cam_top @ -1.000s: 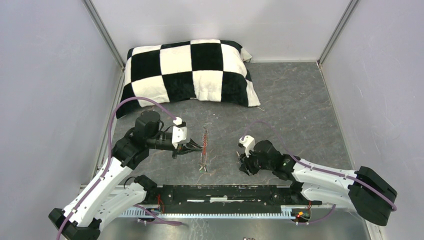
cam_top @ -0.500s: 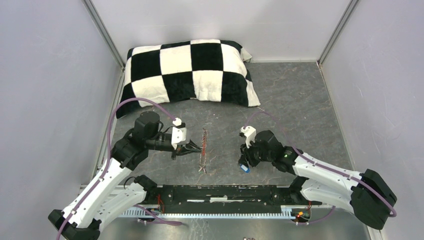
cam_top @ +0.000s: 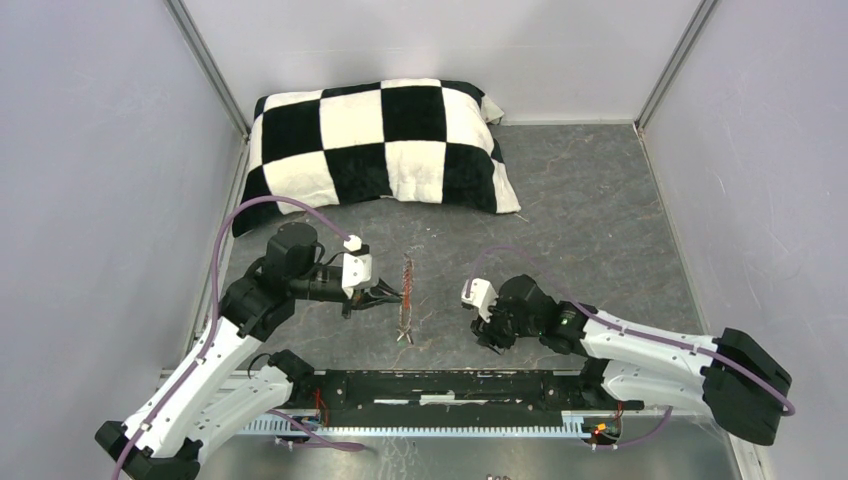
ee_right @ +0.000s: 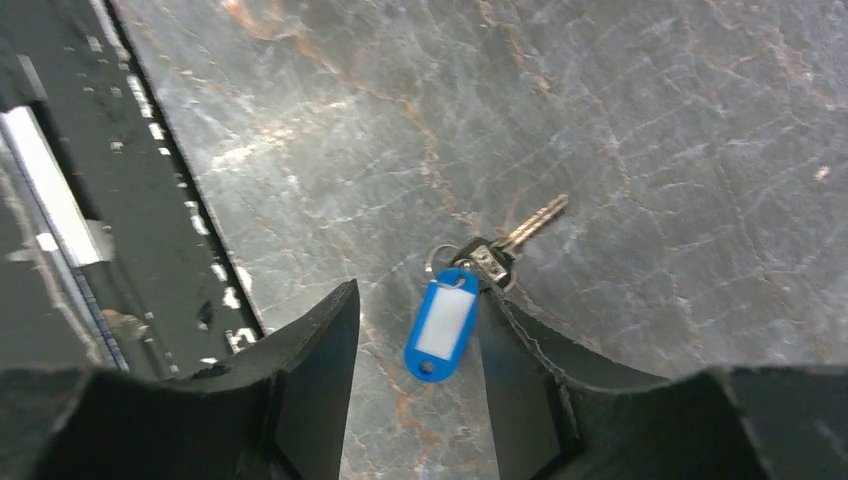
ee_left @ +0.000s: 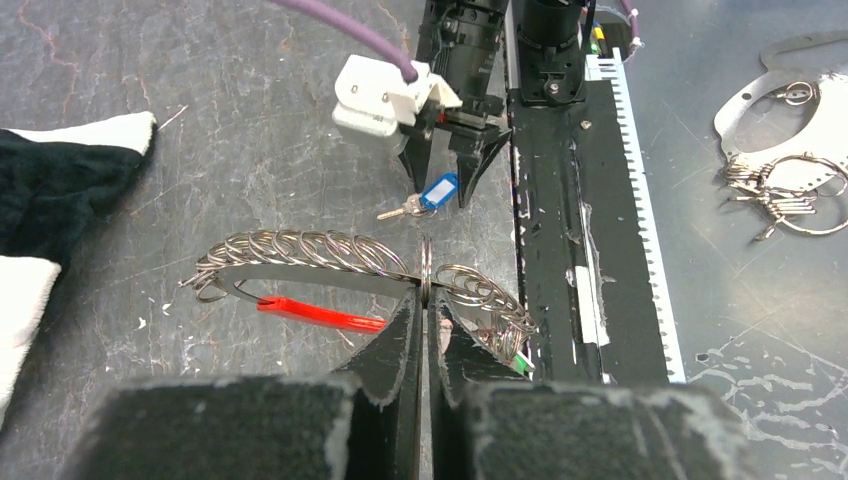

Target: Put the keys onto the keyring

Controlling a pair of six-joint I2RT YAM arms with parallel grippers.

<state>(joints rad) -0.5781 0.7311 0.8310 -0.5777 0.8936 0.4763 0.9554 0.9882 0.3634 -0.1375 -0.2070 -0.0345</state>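
My left gripper (ee_left: 425, 300) is shut on the keyring (ee_left: 426, 265), a silvery loop standing upright in a curved row of wire rings (ee_left: 300, 248). A red tag (ee_left: 320, 315) and a green tag (ee_left: 520, 365) hang from that row. In the top view the left gripper (cam_top: 395, 295) meets the keyring (cam_top: 407, 290) mid-table. A key (ee_right: 530, 225) with a blue tag (ee_right: 442, 323) lies flat on the table. My right gripper (ee_right: 418, 295) is open, with the tag between its fingers close to the right one. The right gripper (cam_top: 490, 335) hides this key from above.
A black-and-white checked pillow (cam_top: 380, 140) lies at the back. The black rail (cam_top: 450, 385) runs along the near edge, close to the right gripper. More loose rings on a metal plate (ee_left: 790, 180) lie beyond the rail. Grey walls stand on three sides.
The right gripper has shifted a little left and its jaws have widened. The blue tag seen under it half a second ago is now covered in the top view. The left arm has not moved.
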